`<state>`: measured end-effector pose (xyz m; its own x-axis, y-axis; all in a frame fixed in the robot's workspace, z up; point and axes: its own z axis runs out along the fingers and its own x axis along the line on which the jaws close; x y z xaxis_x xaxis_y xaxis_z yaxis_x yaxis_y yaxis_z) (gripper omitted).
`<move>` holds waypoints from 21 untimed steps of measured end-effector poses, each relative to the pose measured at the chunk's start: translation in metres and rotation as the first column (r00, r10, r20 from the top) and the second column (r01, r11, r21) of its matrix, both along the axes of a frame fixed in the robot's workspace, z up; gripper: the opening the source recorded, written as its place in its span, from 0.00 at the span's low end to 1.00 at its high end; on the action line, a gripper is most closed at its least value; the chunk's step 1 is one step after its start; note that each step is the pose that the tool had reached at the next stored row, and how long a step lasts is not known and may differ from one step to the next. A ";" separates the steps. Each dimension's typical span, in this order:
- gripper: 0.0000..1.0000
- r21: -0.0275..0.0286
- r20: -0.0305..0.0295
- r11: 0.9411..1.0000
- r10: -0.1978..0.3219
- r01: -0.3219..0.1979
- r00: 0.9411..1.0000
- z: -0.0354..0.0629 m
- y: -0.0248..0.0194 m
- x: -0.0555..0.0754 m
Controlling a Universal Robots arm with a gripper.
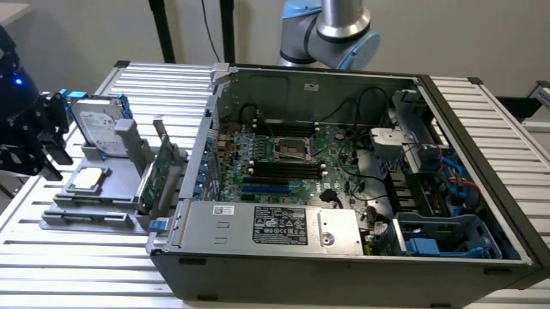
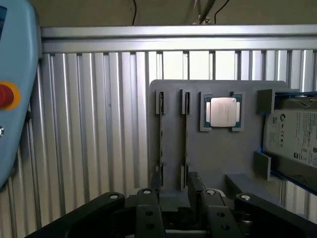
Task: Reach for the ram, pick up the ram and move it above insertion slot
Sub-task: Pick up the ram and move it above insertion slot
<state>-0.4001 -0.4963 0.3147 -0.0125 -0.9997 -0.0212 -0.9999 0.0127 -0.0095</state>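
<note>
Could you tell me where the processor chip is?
At the exterior view's left, the processor chip lies on the gray holder, beside the hard drive, outside the computer case.

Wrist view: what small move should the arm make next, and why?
Probably ease straight down toward the gray holder: the fingers stand apart over its two narrow slots, next to the processor, and close on nothing yet.

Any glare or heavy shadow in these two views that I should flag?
Exterior view: the ribbed table reflects brightly; the computer case interior is dim toward the exterior view's right. Wrist view: glare streaks on the table's slats, a sheen on the processor lid, the tool dark in shade.
</note>
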 end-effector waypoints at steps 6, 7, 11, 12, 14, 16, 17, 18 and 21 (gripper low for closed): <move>0.36 0.000 0.000 1.000 0.019 -0.019 1.000 -0.0108 -0.0013 0.000; 0.36 0.000 0.000 1.000 0.020 -0.020 1.000 -0.0126 -0.0015 0.000; 0.36 0.000 0.000 1.000 0.023 -0.023 1.000 -0.0199 -0.0025 0.000; 0.36 0.000 0.000 1.000 0.023 -0.023 1.000 -0.0218 -0.0028 0.000; 0.36 0.000 0.000 1.000 0.024 -0.024 1.000 -0.0255 -0.0034 0.000; 0.36 0.000 0.000 1.000 0.025 -0.025 1.000 -0.0290 -0.0040 0.000; 0.36 0.000 0.000 1.000 0.026 -0.026 1.000 -0.0308 -0.0042 0.000; 0.36 0.000 0.000 1.000 0.026 -0.026 1.000 -0.0326 -0.0045 0.000; 0.36 0.000 0.000 1.000 0.027 -0.027 1.000 -0.0382 -0.0053 0.000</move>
<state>-0.4001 -0.5015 0.2765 0.0150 -0.9997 -0.0213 -0.9998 -0.0148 -0.0094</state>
